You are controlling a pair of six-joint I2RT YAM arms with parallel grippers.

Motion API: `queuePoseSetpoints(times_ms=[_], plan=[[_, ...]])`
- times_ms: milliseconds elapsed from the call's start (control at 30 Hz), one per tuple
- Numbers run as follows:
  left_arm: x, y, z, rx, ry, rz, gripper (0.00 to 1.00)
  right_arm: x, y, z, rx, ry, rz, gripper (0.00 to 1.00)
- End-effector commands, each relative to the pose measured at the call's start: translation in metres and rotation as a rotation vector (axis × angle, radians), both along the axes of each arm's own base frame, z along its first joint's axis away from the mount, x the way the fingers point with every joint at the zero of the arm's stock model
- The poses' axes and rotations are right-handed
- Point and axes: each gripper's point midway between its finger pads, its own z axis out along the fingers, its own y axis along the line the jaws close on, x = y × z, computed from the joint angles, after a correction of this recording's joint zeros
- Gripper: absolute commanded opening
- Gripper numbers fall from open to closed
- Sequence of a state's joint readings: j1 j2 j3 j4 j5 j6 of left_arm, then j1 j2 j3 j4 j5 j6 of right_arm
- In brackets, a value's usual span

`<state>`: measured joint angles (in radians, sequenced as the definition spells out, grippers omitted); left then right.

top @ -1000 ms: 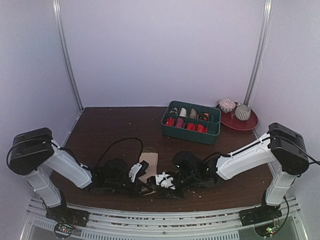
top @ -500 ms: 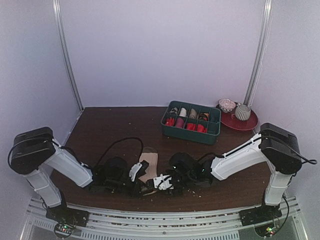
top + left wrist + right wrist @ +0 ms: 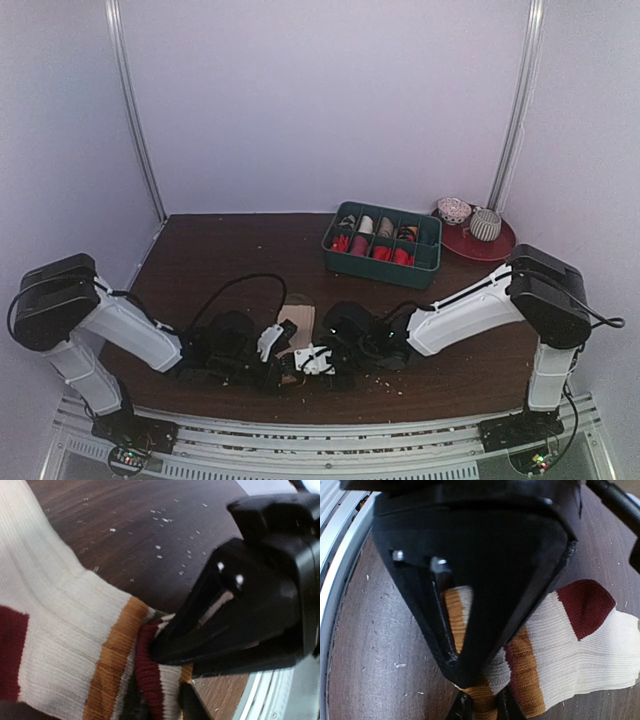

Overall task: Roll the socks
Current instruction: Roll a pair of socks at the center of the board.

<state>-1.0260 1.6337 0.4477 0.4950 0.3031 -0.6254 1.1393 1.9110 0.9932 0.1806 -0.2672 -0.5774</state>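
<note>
The striped sock [image 3: 298, 318] lies flat near the table's front edge, cream with brown and maroon bands [image 3: 560, 645]. Its near end is bunched into a fold [image 3: 150, 675]. My left gripper [image 3: 283, 370] and right gripper [image 3: 299, 364] meet tip to tip at that fold. In the left wrist view, the left gripper [image 3: 157, 707] pinches the maroon and cream fold, and the right gripper's black body [image 3: 250, 605] fills the right side. In the right wrist view, the right gripper [image 3: 482, 707] is shut on the brown band, under the left gripper's black body [image 3: 480, 555].
A green divided tray [image 3: 380, 270] with rolled bundles stands at the back right. Beside it is a red plate [image 3: 498, 248] with two round bundles. A black cable [image 3: 240, 285] loops over the left arm. Pale lint is scattered on the wood; a metal rail [image 3: 320, 425] marks the near edge.
My right gripper has slid left along the front edge to meet the left gripper, and its jaws have narrowed onto the sock's end. The left arm has barely moved.
</note>
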Motion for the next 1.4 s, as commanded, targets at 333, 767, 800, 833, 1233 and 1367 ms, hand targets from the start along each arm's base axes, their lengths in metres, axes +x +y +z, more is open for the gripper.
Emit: queuePoseSetpoints(times_ms=[333,767,800,833,1233,1367], plan=[[0.022,0.096,0.055,0.143,-0.407,0.257,0.56,-0.078,-0.059,-0.038,-0.434,0.840,-0.130,0.09],[-0.023,0.024,0.064,0.068,-0.678,-0.072,0.56,-0.049,-0.065,-0.081,-0.597,1.035,-0.388,0.09],[-0.024,0.021,0.062,0.063,-0.684,-0.085,0.56,-0.050,-0.065,-0.081,-0.600,1.036,-0.387,0.09],[-0.025,0.019,0.060,0.065,-0.689,-0.101,0.57,-0.049,-0.065,-0.081,-0.599,1.038,-0.387,0.09],[-0.030,0.008,0.028,0.136,-0.687,-0.193,0.52,-0.047,-0.066,-0.083,-0.609,1.033,-0.385,0.09],[-0.033,0.007,0.017,0.150,-0.649,-0.206,0.35,-0.046,-0.063,-0.082,-0.601,1.035,-0.381,0.09]])
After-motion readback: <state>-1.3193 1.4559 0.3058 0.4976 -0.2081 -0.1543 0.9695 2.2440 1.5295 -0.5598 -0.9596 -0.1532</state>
